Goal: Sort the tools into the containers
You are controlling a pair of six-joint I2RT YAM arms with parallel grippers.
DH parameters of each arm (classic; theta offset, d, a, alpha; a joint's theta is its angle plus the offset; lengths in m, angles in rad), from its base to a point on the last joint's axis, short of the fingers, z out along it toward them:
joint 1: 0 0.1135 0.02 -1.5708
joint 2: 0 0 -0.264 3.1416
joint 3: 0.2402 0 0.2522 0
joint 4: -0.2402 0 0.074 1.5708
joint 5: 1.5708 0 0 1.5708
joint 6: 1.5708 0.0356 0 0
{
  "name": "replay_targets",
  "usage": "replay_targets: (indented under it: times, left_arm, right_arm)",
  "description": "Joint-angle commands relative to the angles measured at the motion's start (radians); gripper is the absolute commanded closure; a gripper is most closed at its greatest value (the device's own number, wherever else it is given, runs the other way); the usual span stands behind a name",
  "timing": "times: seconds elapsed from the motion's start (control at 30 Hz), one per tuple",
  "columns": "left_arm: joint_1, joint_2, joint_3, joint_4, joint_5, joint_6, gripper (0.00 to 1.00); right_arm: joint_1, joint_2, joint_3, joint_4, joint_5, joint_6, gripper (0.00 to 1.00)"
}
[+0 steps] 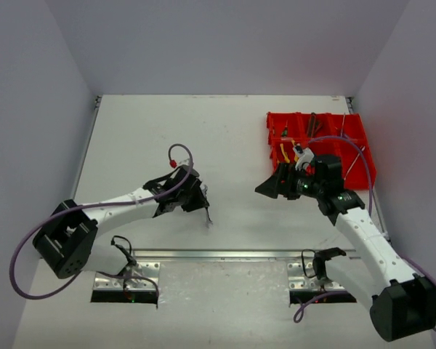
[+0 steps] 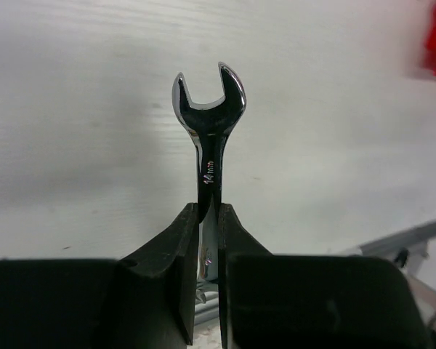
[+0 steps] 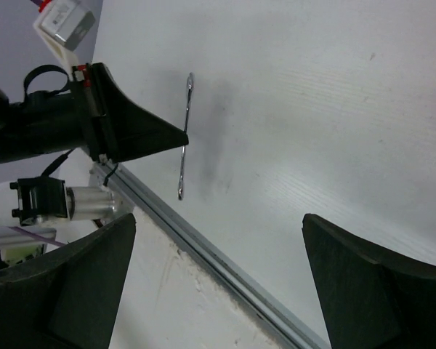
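My left gripper point(image 1: 201, 198) is shut on a silver open-ended wrench point(image 2: 208, 123) marked 14 mm, held by its shank above the white table; its open head sticks out past the fingertips point(image 2: 191, 218). The wrench also shows in the right wrist view point(image 3: 184, 134), held by the left gripper point(image 3: 182, 138). My right gripper point(image 1: 265, 188) is open and empty, its fingers point(image 3: 363, 283) spread wide over the table left of the red divided bin point(image 1: 352, 138). The bin holds several tools, among them yellow-handled pliers point(image 1: 285, 153) and a silver wrench point(image 1: 354, 161).
A metal rail point(image 1: 232, 254) runs across the table near the arm bases. White walls stand on the left, back and right. The red bin sits at the back right, against the right wall.
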Motion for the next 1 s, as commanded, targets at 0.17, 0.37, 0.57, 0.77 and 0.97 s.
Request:
replay_targets:
  times: [0.17, 0.37, 0.57, 0.77, 0.97]
  left_arm:
    - [-0.187, -0.039, 0.006, 0.455, 0.212, 0.165, 1.00]
    - [-0.231, -0.022, 0.021, 0.513, 0.223, 0.163, 1.00]
    - [-0.240, -0.024, 0.026, 0.524, 0.223, 0.170, 1.00]
    - [-0.242, -0.025, 0.033, 0.509, 0.183, 0.174, 0.96]
    - [-0.242, -0.060, 0.065, 0.370, 0.073, 0.191, 0.00]
  right_arm:
    - [0.234, 0.085, -0.037, 0.264, 0.247, 0.232, 0.23]
    - [0.347, 0.141, -0.018, 0.272, 0.365, 0.241, 0.43]
    - [0.367, 0.147, -0.023, 0.292, 0.380, 0.246, 0.77]
    - [0.374, 0.155, -0.027, 0.317, 0.330, 0.264, 1.00]
    - [0.329, 0.112, 0.027, 0.213, 0.438, 0.177, 1.00]
